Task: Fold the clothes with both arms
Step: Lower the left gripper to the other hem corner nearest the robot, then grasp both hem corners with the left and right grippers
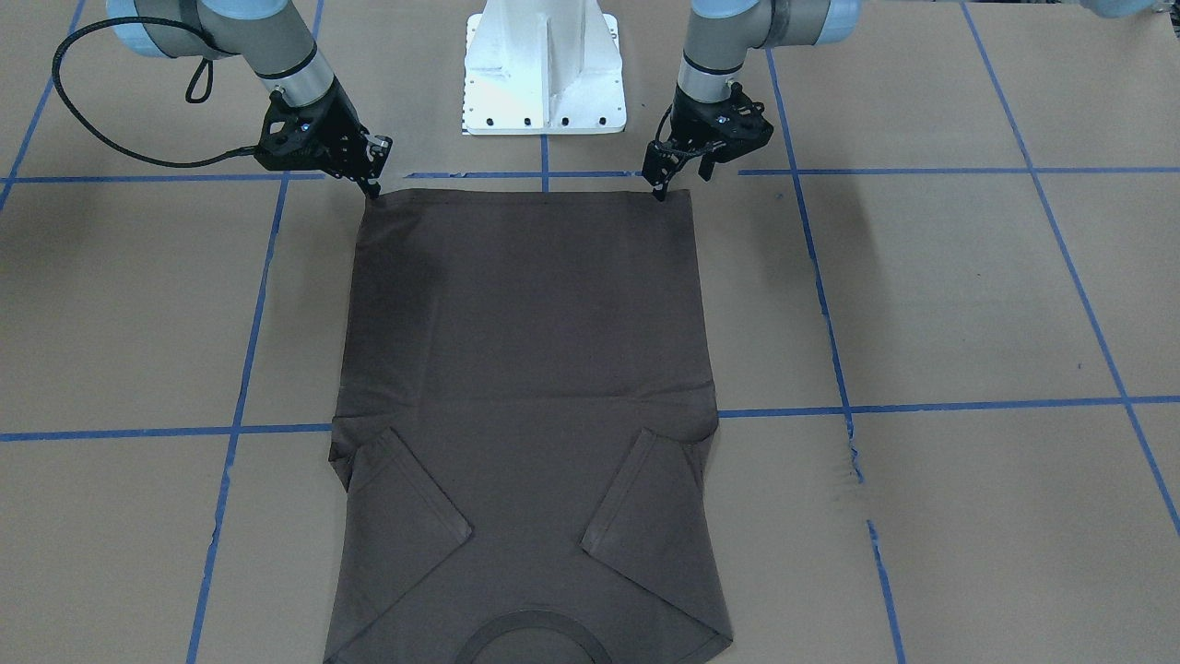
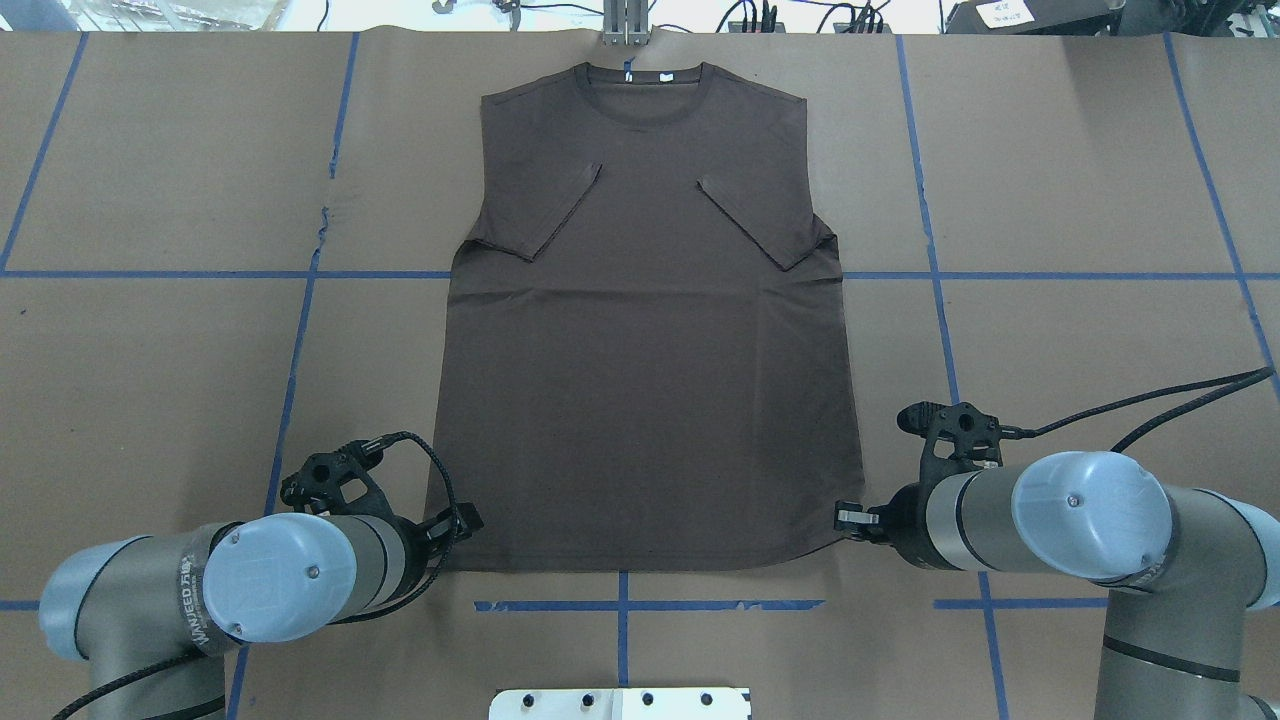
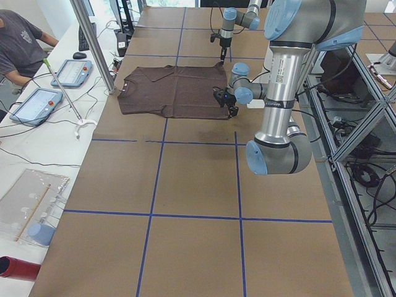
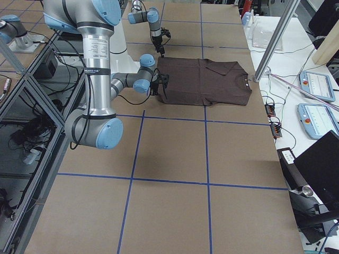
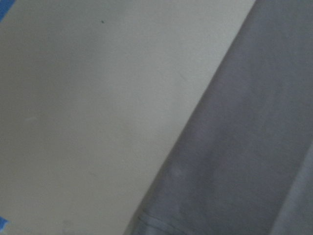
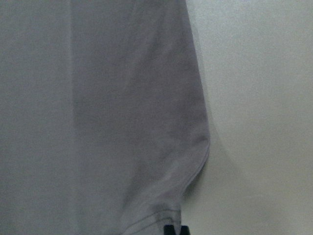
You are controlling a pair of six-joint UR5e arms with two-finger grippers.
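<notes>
The T-shirt (image 2: 650,350) lies flat mid-frame on the surface (image 2: 150,400); thin and limp, it should sag; I'd pinch its hem corners, where my left hand (image 1: 661,188) and right hand (image 1: 373,186) sit; whether the left is closed I cannot tell; the right is closed.

counts | T-shirt (image 2: 640,380): 1; robot arms: 2, left arm (image 2: 280,580), right arm (image 2: 1090,515); hands: 2, left hand (image 1: 683,183), right hand (image 1: 373,184); pedestal base (image 1: 544,74): 1; person (image 3: 18,43): 1; tabletop (image 2: 1050,350): 1

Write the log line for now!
shirt flat, sleeves folded in | left hand at hem corner | right hand at hem corner
</notes>
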